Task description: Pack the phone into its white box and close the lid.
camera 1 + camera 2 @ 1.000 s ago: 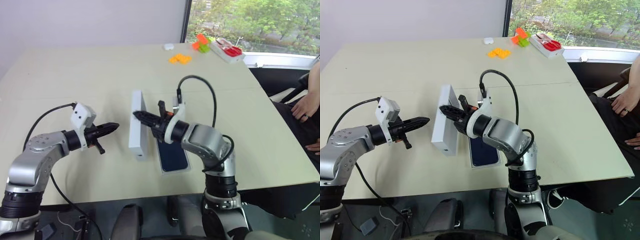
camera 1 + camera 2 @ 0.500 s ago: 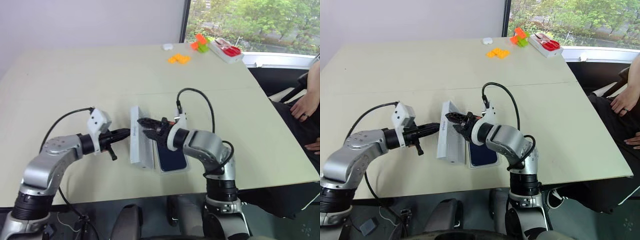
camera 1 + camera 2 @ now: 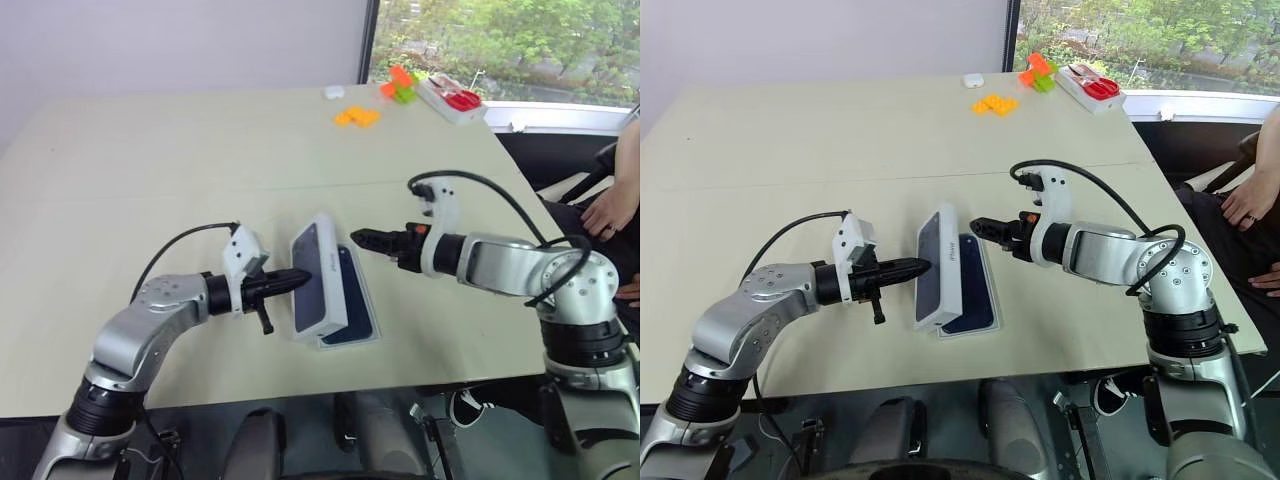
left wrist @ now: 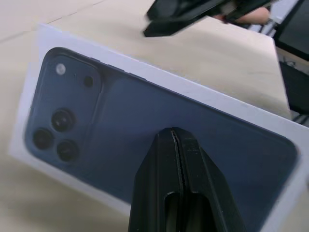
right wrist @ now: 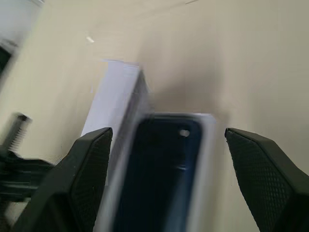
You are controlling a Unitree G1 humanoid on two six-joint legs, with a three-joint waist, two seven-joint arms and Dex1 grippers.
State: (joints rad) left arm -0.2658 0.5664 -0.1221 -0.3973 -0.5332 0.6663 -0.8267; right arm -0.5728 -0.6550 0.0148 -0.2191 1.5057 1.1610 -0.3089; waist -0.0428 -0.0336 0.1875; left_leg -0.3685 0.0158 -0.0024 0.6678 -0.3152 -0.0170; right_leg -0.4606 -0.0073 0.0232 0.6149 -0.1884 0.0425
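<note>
The lid [image 3: 320, 275] leans tilted over the white box [image 3: 350, 344], its printed dark blue phone picture [image 4: 145, 116] facing my left gripper. The dark navy phone [image 3: 356, 300] lies in the box under the raised lid. My left gripper [image 3: 300, 277] is shut, with its tip against the lid's printed face. My right gripper [image 3: 362, 240] hangs just right of the lid's upper edge, apart from it. Its fingers [image 5: 91, 159] stand wide open with nothing between them, looking down at the phone [image 5: 159, 164] and the lid [image 5: 113, 101].
At the table's far right stand a red-and-white tray [image 3: 455, 100], orange and green blocks [image 3: 402, 88], flat orange pieces [image 3: 358, 117] and a small white object [image 3: 334, 92]. A person's hand [image 3: 610, 215] rests beyond the table's right edge.
The lid stood on edge left of the box and has tipped right over the phone. My right gripper opened and drew back to the right. My left gripper moved right onto the lid.
</note>
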